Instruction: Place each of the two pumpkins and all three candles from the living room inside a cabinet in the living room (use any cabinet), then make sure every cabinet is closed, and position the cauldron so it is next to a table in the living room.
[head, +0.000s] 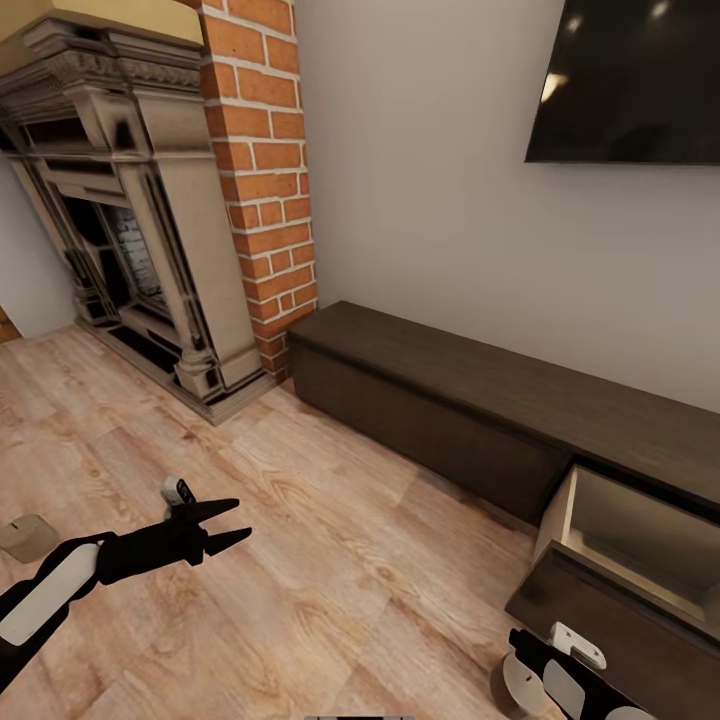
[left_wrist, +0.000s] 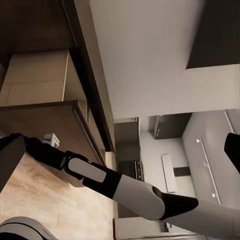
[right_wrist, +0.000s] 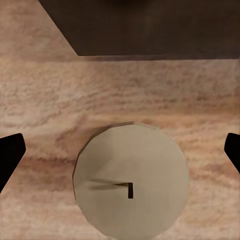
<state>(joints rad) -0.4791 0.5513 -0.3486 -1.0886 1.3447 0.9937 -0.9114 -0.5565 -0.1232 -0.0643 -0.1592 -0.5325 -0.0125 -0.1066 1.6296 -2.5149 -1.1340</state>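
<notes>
A candle (right_wrist: 131, 182) stands on the floor, seemingly directly under the wide-open, empty right gripper (right_wrist: 120, 150).

I see a light wood floor (head: 330, 560) and a plain white wall (head: 440, 220). A black TV (head: 630, 80) hangs high on it. To the left stands a red brick column (head: 262, 180), and beside it a big grey stone fireplace (head: 130, 220).
</notes>
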